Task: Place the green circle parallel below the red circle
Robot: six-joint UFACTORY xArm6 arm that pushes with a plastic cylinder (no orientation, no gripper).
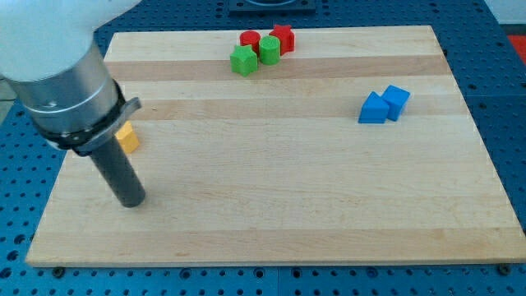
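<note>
The green circle [269, 49] sits near the board's top edge, touching the red circle [250, 39] on its upper left. A red star-like block [283, 38] is on its upper right and a green star-like block [244, 60] on its lower left. My tip [133, 200] rests on the board at the view's lower left, far from this cluster.
A yellow block [127, 137] lies just above my tip, partly hidden by the arm. Two blue blocks [384, 104] sit together at the view's right. The wooden board [279, 181] ends close to the cluster at the top.
</note>
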